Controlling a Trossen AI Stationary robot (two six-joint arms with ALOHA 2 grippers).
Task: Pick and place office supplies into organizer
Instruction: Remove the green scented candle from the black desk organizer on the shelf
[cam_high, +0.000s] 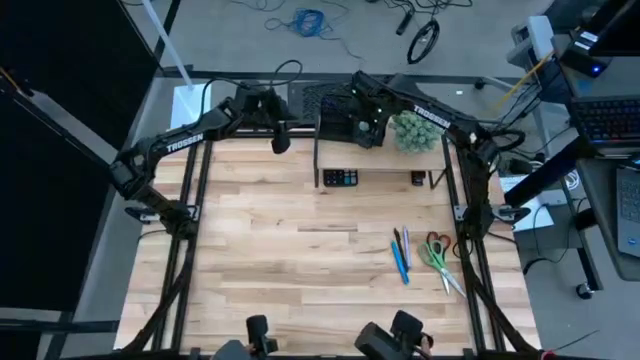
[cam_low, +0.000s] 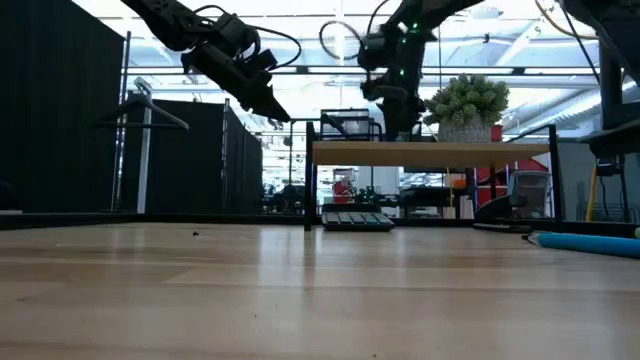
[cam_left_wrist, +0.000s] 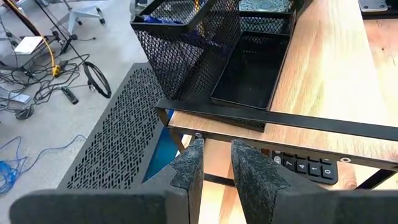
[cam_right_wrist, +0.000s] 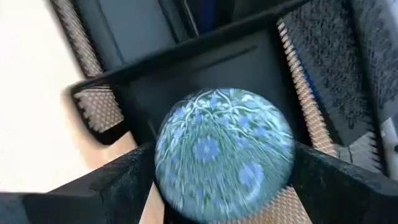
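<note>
Right jaws (cam_right_wrist: 224, 180) clamped round blue-grey floral disc (cam_right_wrist: 224, 152), hovering over black mesh organizer (cam_left_wrist: 211, 56) at counter's 12 o'clock, atop wooden shelf riser (cam_high: 380, 165).

Risk: disc released off-centre likely struck compartment wall, rolled off the riser.

Left jaws (cam_left_wrist: 217, 171) narrow, empty, near 11 o'clock; close arms risked collision.

Blue pens (cam_high: 401, 255), red-green scissors (cam_high: 437, 258) lay at 4 o'clock, unplaced.

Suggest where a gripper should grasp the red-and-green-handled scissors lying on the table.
Grip the red-and-green-handled scissors across the open silver blades just below the handle loops, coming straight down from above. They lie flat on the wooden table, blades pointing toward its near edge, so only a top-down pinch across that narrow part seems practical.
</note>
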